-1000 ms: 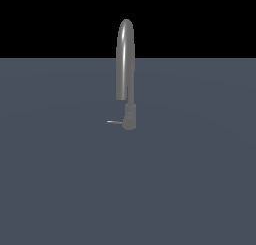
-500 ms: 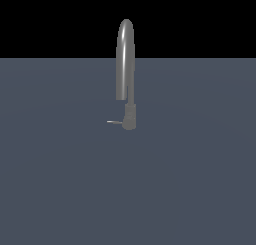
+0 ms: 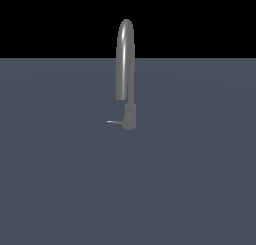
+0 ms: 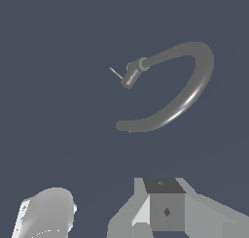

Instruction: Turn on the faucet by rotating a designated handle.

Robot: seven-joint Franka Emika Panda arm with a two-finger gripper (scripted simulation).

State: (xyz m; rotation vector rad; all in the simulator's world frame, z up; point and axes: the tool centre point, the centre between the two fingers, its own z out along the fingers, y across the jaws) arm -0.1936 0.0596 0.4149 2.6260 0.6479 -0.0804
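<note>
The faucet [image 3: 125, 59] is a tall grey tap with an arched spout, standing mid-scene in the exterior view. Its handle [image 3: 115, 122] is a thin short rod sticking out of the base toward the exterior view's left. The wrist view looks down on the faucet [image 4: 189, 93] and the handle [image 4: 115, 73] from above and some way off. Only grey parts of my gripper [image 4: 165, 210] show at that picture's edge, well apart from the faucet. I cannot make out two separate fingers, and nothing shows held. The arm is out of the exterior view.
The faucet stands on a flat grey-blue surface [image 3: 200, 179] that reaches to a black background. A pale cylindrical part of my arm [image 4: 46, 215] shows beside the gripper in the wrist view.
</note>
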